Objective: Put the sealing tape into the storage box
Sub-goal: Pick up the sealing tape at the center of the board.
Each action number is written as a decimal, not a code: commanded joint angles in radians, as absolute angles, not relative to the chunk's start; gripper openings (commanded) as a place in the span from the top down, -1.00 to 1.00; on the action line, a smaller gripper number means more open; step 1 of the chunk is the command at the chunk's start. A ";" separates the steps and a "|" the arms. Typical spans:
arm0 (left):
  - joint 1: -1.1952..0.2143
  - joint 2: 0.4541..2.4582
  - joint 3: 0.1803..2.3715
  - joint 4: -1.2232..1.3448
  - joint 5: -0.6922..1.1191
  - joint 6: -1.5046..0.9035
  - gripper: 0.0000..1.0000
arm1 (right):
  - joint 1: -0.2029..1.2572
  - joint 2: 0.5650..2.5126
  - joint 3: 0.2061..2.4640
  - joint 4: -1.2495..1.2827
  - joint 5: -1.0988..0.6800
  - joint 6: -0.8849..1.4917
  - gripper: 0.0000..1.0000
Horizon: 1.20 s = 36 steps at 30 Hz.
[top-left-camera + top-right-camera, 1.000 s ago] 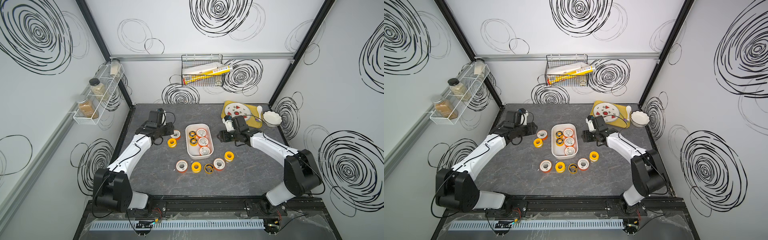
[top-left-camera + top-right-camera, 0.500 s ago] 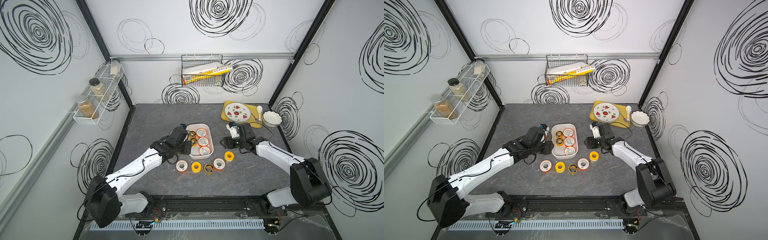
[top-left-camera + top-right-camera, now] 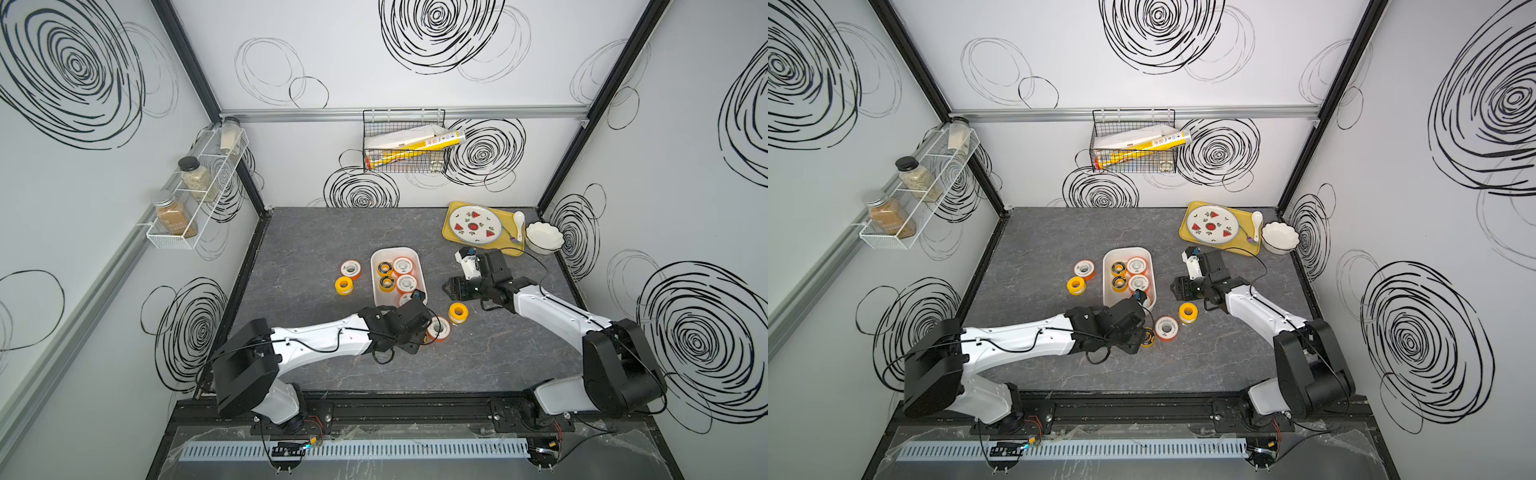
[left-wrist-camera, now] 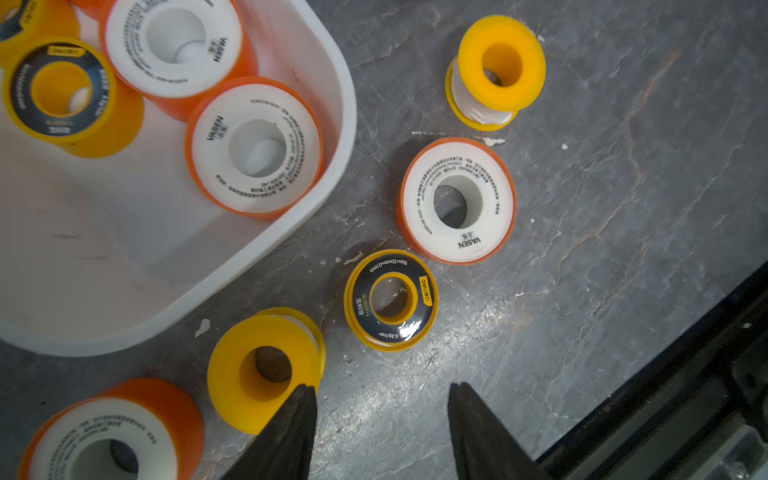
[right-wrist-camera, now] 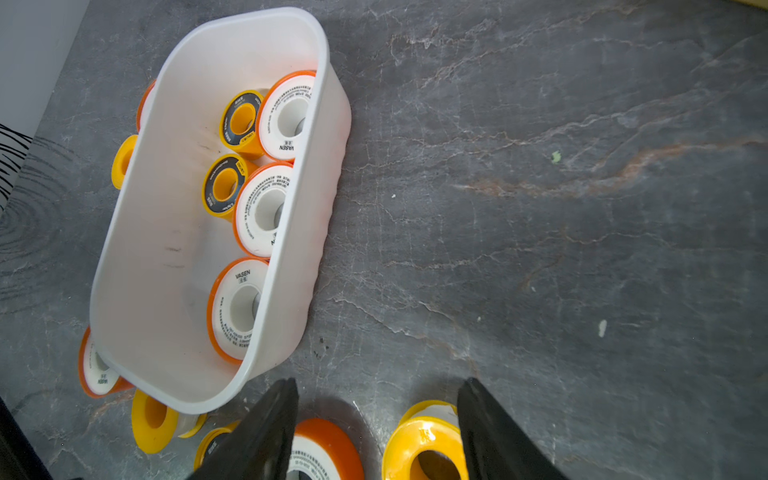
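While an orange spool and a yellow spool lay on the table left of the box, five spools sat inside it: two black-faced, three orange. In front of the box, the left claw hung spread and empty near a black-faced spool. Further right, the right claw, likewise spread and empty, hung near a second yellow spool.

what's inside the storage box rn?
The storage box holds three orange white-faced spools and two yellow black-faced spools. The left arm hides its near corner in both top views.
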<state>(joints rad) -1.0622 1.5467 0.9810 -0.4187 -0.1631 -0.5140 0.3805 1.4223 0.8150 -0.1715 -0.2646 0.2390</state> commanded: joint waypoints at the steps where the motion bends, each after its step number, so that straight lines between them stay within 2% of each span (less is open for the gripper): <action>1: -1.080 1.593 1.033 -0.399 -0.216 -0.477 -0.25 | 0.374 1.407 0.808 -0.178 -0.249 0.241 -0.34; 5: -1.084 1.644 1.046 -0.383 -0.195 -0.443 -0.32 | 0.374 1.410 0.808 -0.181 -0.243 0.238 -0.34; 13: -1.083 1.704 1.058 -0.368 -0.213 -0.421 -0.66 | 0.373 1.415 0.802 -0.181 -0.228 0.235 -0.34; 30: -1.027 1.787 1.071 -0.321 -0.126 -0.414 -0.65 | 0.366 1.430 0.806 -0.188 -0.216 0.227 -0.34; 36: -1.021 1.808 1.060 -0.305 -0.120 -0.420 -0.57 | 0.364 1.436 0.811 -0.192 -0.212 0.225 -0.34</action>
<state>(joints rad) -1.0302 1.7931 1.0439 -0.3325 -0.1310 -0.4263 0.3691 1.4281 0.8093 -0.1722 -0.2230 0.2352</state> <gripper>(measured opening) 0.786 0.669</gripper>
